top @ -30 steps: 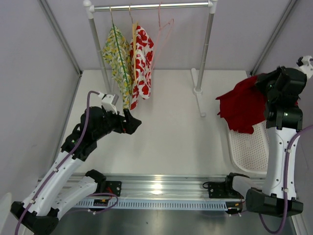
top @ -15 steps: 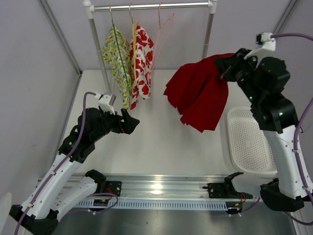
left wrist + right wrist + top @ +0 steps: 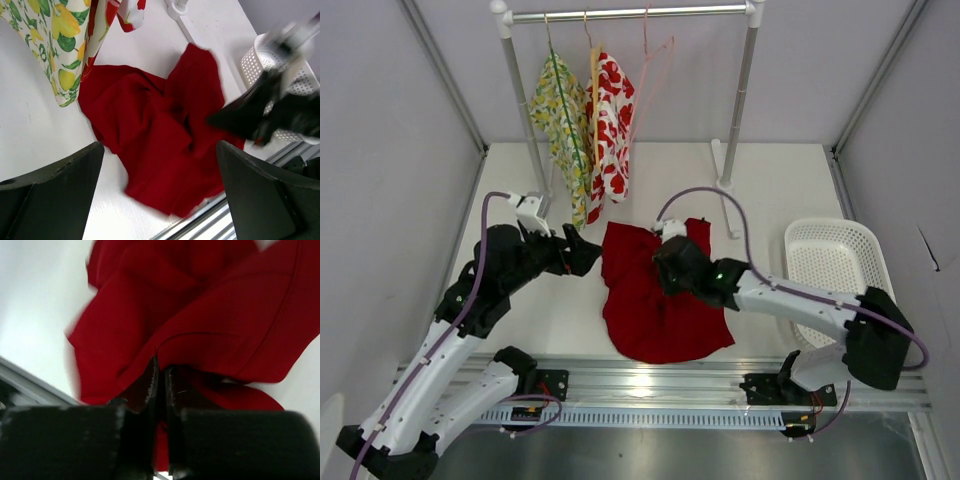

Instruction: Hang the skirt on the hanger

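The deep-red skirt (image 3: 655, 310) lies crumpled on the white table in front of the rail, and also shows in the left wrist view (image 3: 150, 125) and the right wrist view (image 3: 210, 315). My right gripper (image 3: 665, 262) is low over its upper middle, its jaws pinched on a fold of the cloth (image 3: 160, 365). My left gripper (image 3: 588, 252) hovers just left of the skirt, open and empty (image 3: 159, 146). The pale pink wire hanger (image 3: 655, 70) hangs bare on the rail (image 3: 630, 14), right of the other garments.
A yellow-green floral garment (image 3: 563, 120) and a white garment with red flowers (image 3: 610, 120) hang on the rail's left part. The rail's right post and foot (image 3: 725, 185) stand behind the skirt. A white basket (image 3: 790, 262) sits at the right.
My right arm swung the skirt from above the basket leftward through the air and lowered it onto the table. My left gripper shifted only slightly.
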Robot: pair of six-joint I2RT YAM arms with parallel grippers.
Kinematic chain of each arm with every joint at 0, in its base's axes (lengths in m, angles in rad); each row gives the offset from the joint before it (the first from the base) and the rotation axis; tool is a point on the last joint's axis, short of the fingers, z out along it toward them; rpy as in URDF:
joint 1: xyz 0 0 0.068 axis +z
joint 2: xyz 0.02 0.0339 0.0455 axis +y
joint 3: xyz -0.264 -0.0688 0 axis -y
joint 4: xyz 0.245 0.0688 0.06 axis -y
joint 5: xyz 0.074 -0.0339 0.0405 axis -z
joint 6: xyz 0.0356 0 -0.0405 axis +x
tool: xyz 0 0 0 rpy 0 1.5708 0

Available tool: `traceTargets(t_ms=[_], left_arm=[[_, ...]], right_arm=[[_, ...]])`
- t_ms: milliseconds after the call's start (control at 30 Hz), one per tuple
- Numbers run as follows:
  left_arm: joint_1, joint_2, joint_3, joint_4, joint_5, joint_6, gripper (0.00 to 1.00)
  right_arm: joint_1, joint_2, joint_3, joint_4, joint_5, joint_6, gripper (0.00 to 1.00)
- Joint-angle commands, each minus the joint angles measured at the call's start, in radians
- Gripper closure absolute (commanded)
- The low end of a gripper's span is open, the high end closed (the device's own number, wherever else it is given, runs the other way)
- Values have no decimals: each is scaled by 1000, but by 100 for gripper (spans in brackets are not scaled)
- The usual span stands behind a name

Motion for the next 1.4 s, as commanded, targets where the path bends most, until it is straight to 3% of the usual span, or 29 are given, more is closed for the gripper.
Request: traceTargets(t_ms=[0, 33, 67, 167, 267, 533, 600, 733, 867, 1033, 1167, 1367], left_arm=[[-4, -5, -31, 41, 38, -40, 1], [-4, 8, -53, 46, 47, -55, 1], [-6, 11, -61, 52, 58, -63, 1], [-12, 21, -117, 107, 110, -111, 2], [-79, 38, -153, 162, 98, -147, 3], [-260, 152, -194, 305, -18, -215, 3], [-291, 193, -164, 343, -63, -223, 3], [-392, 380, -38, 369, -227, -203, 2], [-448, 584, 119, 328, -423, -159, 3], [-472, 817, 333, 210, -480, -135, 3], [-486, 903, 341, 170, -497, -141, 3], [-494, 962, 338, 156, -486, -129, 2]], right_arm=[[125, 88, -37, 169, 55, 97, 88], [143, 110, -33, 168, 58, 97, 81], [156, 118, -31, 168, 55, 97, 59], [95, 58, -30, 125, 44, 103, 19], [-43, -55, -36, 45, 0, 92, 13], [-359, -221, -18, -68, -69, 91, 11], [-434, -217, -19, -52, -149, 85, 11], [-608, -61, 36, -24, -324, 65, 13], [-671, 105, 111, 22, -434, 45, 15], [-694, 329, 242, 43, -525, 54, 19], [-685, 516, 341, 24, -526, 89, 20], [-639, 665, 432, 2, -484, 126, 20]])
